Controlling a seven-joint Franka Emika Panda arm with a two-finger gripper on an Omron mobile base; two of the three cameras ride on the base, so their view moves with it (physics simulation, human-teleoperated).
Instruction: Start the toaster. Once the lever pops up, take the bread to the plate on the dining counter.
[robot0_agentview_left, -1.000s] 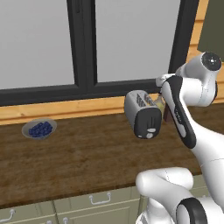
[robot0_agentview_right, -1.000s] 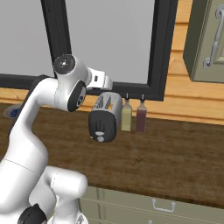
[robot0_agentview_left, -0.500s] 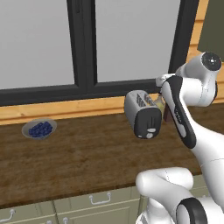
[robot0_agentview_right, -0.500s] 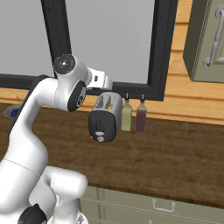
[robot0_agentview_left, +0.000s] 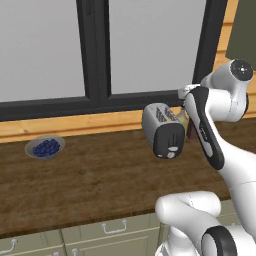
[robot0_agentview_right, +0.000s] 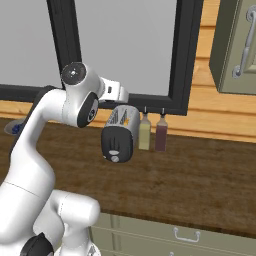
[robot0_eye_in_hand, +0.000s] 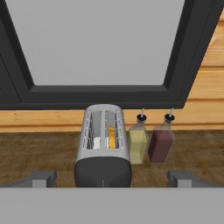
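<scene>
Since the gripper (robot0_eye_in_hand: 109, 178) hangs wide open and empty above the rounded silver-grey toaster (robot0_eye_in_hand: 103, 146), descend squarely onto its lever, probably on the black end.

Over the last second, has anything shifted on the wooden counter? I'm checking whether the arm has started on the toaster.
Nothing has visibly changed. The small silver-grey toaster with the black end panel stands where it was, the tan slice of bread sits in one slot, and the yellow bottle and dark red bottle remain beside it. The open gripper has not closed or moved, and the grey bowl of blue berries is unmoved.
</scene>
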